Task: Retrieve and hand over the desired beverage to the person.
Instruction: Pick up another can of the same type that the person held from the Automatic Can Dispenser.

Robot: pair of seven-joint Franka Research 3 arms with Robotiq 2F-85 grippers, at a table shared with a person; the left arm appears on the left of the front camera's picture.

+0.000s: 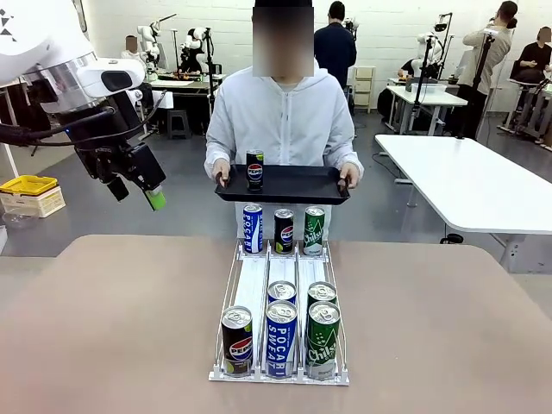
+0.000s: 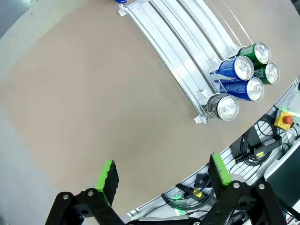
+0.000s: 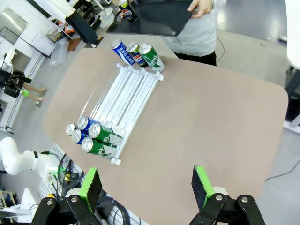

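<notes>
The person [image 1: 289, 121], in a white hooded jacket, stands at the far side holding a black tray [image 1: 302, 186] with both hands. One black Pepsi can [image 1: 255, 170] stands upright on the tray's left part. On the table a white rack [image 1: 278, 274] holds three cans at its far end and several at its near end: Pepsi [image 1: 237, 341], Pocari Sweat [image 1: 281, 338] and a green can [image 1: 323, 341] in front. My left gripper [image 1: 138, 196] hangs open and empty, high over the table's left side. My right gripper [image 3: 146, 186] is open and empty, high above the table.
The rack [image 2: 187, 61] and its near cans [image 2: 243, 77] lie to the upper right in the left wrist view, above bare tabletop [image 2: 93, 93]. A yellow bin [image 1: 28, 185] sits at the left, beyond the table. A white table [image 1: 466, 181] stands at the right behind.
</notes>
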